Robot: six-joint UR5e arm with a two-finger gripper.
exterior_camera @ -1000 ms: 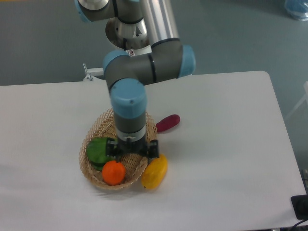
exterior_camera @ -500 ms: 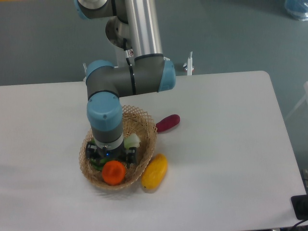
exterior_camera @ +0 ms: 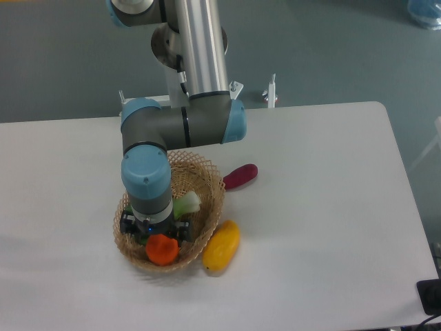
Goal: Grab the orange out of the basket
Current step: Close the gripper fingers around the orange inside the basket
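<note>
From my feed, the surface (exterior_camera: 310, 207) is a plain white tabletop with a rounded far-right corner, and behind it the room is a dull grey-green floor. A blue object (exterior_camera: 424, 12) is cut off at the top right corner of the view, and something dark (exterior_camera: 428, 296) pokes in at the bottom right edge; I cannot make out what either is.

The basket (exterior_camera: 210, 200) sits left of centre on the surface. The arm (exterior_camera: 182, 127) reaches down into it from above, its wrist hiding much of the basket's interior. The orange (exterior_camera: 161, 249) lies in the near part of the basket, right below the gripper (exterior_camera: 156, 234). I see dark fingers either side of the top of the orange, but the wrist blocks the view and I cannot tell whether they are closed on it or apart.

A leafy green vegetable (exterior_camera: 185, 205) shows only in part, its pale stalk sticking out to the right of the wrist. A yellow fruit (exterior_camera: 221, 246) lies on the surface touching the basket's near-right rim. A dark red object (exterior_camera: 240, 176) lies just beyond the basket's right rim.
</note>
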